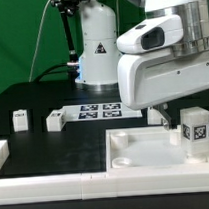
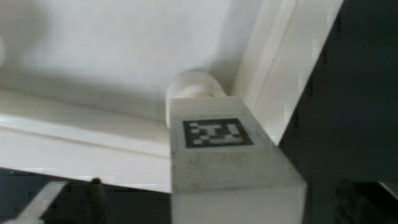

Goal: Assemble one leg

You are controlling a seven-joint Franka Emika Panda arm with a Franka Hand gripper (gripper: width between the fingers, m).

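A leg (image 1: pixel 197 128), a small white post with a black-and-white tag, stands upright at the near right corner of the white tabletop (image 1: pixel 145 150). In the wrist view the leg (image 2: pixel 222 150) reaches down to a round corner socket (image 2: pixel 199 84). My gripper (image 2: pixel 222 200) straddles the leg, with dark gaps showing between each finger and the leg's sides, so it looks open. In the exterior view the gripper (image 1: pixel 184 120) hangs over that corner, with one dark finger (image 1: pixel 164 117) to the left of the leg.
Two more legs (image 1: pixel 20 119) (image 1: pixel 56 120) lie on the black table at the exterior view's left. The marker board (image 1: pixel 98 111) lies to the right of them. White border rails run along the front (image 1: pixel 47 182) and left (image 1: pixel 0 150).
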